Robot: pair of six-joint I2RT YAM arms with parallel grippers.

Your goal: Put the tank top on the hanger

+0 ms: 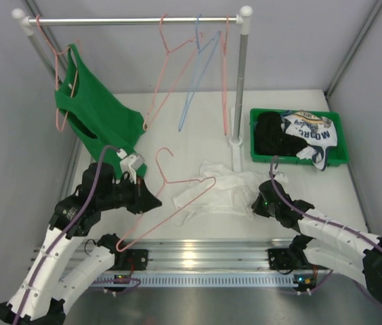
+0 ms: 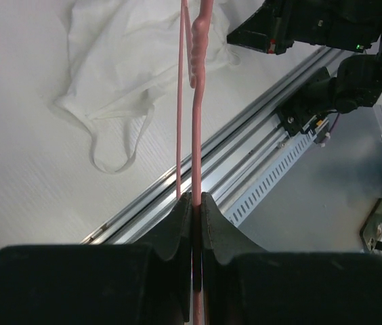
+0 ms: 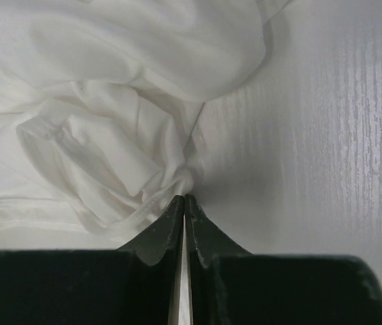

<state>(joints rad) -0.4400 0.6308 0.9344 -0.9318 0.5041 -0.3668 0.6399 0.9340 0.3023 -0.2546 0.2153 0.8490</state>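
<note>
White table (image 1: 201,143), grey walls around it. Garment rack (image 1: 137,21) stands at the far side, rail across the top, post on the right.

Green tank top (image 1: 99,115) hangs from the rail's left end on a pink wire hanger, drooping toward the left arm.

Green bin (image 1: 253,132) sits at far right, just beside the rack's post. It holds a dark garment (image 1: 270,135) and a white garment with blue lettering (image 1: 309,128), which spills over the bin's near rim.

The tank top (image 1: 221,189) is white and lies crumpled flat on the table, near centre, between the two arms. One narrow strap loop shows at its left end in the left wrist view.

The hanger (image 1: 177,207) is pink wire and is held slanted well above the table, its far corner over the tank top's left part.

Left gripper (image 1: 152,201) is clenched on the hanger's wire, which runs straight out between the jaw tips.

Right gripper (image 1: 259,203) is at the tank top's right edge, jaws pressed together on a bunched fold of the cloth.

A blue hanger (image 1: 198,74) and two bare pink ones hang on the rail.
</note>
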